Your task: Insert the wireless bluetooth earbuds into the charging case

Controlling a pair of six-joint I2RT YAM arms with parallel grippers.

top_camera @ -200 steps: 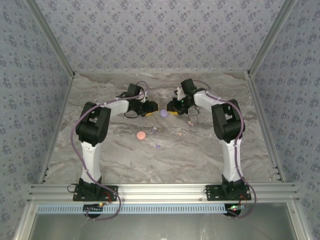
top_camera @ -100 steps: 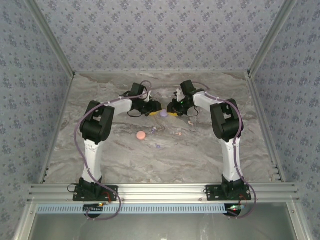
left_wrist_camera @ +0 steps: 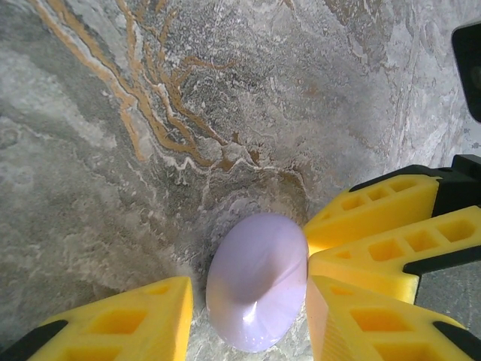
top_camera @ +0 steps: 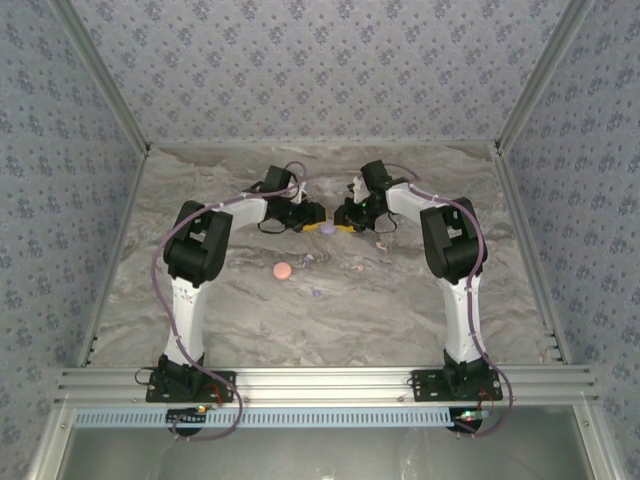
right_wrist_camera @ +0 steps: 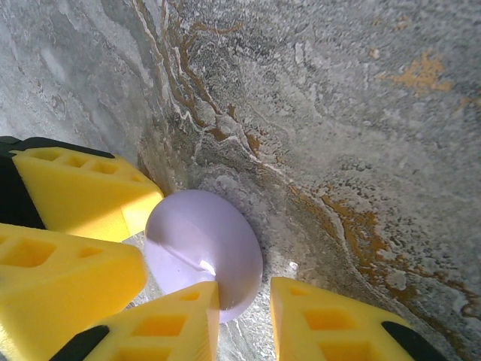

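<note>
Sitting part open around the closed lilac case (left_wrist_camera: 255,278) is the left pincer (left_wrist_camera: 248,292); the right pincer (right_wrist_camera: 244,289), open just a crack, touches its edge. Tiny earbuds (top_camera: 316,293) lie loose on the worktop (top_camera: 400,305). None is in yet.

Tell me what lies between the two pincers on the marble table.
A lilac round case lies between the left pincer and the right pincer, clearest in both wrist views.

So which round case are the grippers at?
The lilac case, flanked by the left gripper and the right gripper; the pink case lies apart, nearer the arm bases.
</note>
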